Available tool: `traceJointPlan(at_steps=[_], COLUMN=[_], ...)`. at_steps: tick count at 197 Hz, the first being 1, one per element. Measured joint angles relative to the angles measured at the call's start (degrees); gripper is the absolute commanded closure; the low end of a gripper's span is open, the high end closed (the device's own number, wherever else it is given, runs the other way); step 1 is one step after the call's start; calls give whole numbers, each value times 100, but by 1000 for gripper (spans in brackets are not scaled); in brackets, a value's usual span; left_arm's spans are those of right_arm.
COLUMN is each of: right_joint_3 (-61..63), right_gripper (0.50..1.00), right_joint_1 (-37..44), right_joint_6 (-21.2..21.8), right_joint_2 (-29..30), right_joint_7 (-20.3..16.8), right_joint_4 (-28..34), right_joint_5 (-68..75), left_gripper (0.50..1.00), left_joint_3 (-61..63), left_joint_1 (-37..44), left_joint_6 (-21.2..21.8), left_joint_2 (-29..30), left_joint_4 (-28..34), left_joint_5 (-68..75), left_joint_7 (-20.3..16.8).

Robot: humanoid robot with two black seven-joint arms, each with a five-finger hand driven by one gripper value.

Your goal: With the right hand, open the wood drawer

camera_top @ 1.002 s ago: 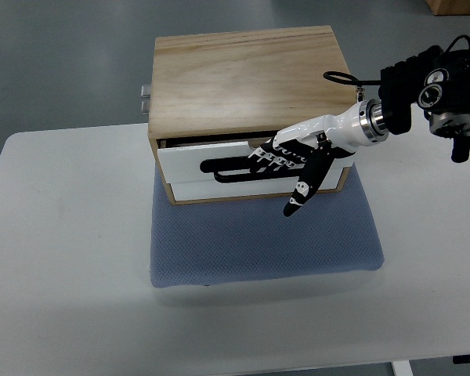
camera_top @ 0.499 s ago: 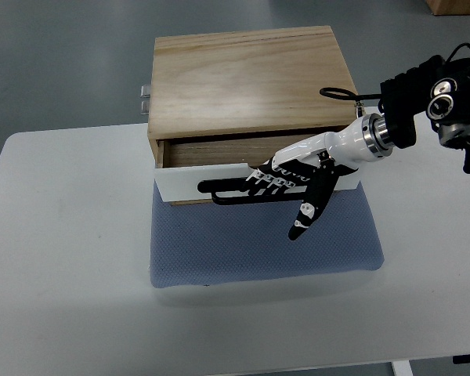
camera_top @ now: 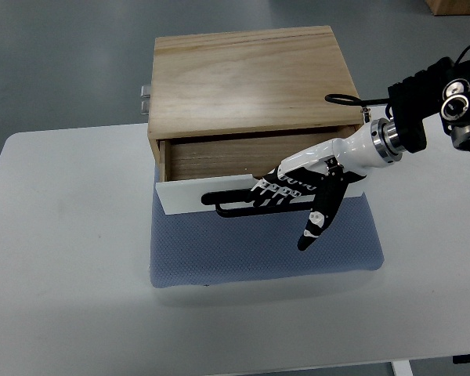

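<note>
A light wood drawer box (camera_top: 251, 78) stands on a blue-grey mat (camera_top: 258, 243) on the white table (camera_top: 63, 258). Its drawer (camera_top: 196, 196) has a white front and a black bar handle (camera_top: 235, 205). The drawer is pulled partly out, showing its wood inside (camera_top: 219, 157). My right hand (camera_top: 294, 188) comes in from the right, its fingers (camera_top: 276, 189) curled over the handle, the thumb (camera_top: 315, 223) pointing down over the mat. The left arm is out of view.
Metal hinges or fittings (camera_top: 145, 98) stick out on the box's left side. The table's far edge runs behind the box, with grey floor beyond. A brown box corner (camera_top: 454, 6) shows at the top right.
The drawer has slid out towards me, from barely open to clearly open. My right hand has moved towards me and slightly right with the handle in it.
</note>
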Motion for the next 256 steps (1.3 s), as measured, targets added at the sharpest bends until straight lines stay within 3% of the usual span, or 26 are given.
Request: traceJointPlan(at_steps=[163, 256], right_joint_3=[77, 811], right_gripper=[554, 556], right_joint_1=[170, 249], right_joint_6=[-64, 171], right_joint_2=[-194, -924], right_joint_7=[38, 94], right_joint_4=[88, 0], right_joint_5=[1, 418], left_gripper=[500, 500], left_joint_3=[0, 0], left_joint_1=[0, 0], left_joint_6=[0, 0], left_joint_2=[0, 0], left_joint_4=[0, 0], left_joint_5=[-1, -1], left_joint_7=[0, 0])
